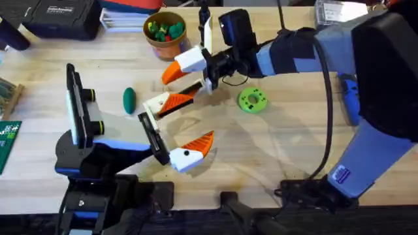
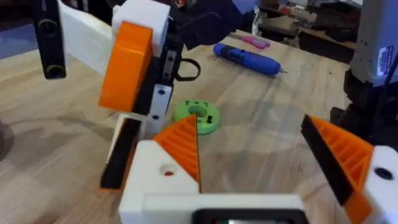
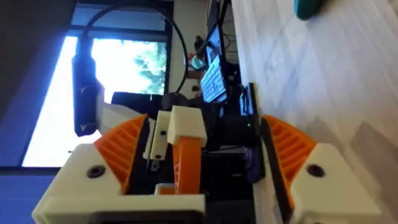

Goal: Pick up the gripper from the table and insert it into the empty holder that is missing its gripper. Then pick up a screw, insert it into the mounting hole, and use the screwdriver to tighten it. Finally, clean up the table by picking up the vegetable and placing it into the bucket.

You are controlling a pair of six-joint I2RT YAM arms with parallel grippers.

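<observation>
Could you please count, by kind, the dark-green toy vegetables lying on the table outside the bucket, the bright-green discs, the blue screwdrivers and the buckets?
dark-green vegetable: 1
bright-green disc: 1
blue screwdriver: 1
bucket: 1
Total: 4

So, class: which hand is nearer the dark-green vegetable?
Left. The left hand lies just beside the vegetable; the right hand sits farther away, toward the bucket.
</observation>
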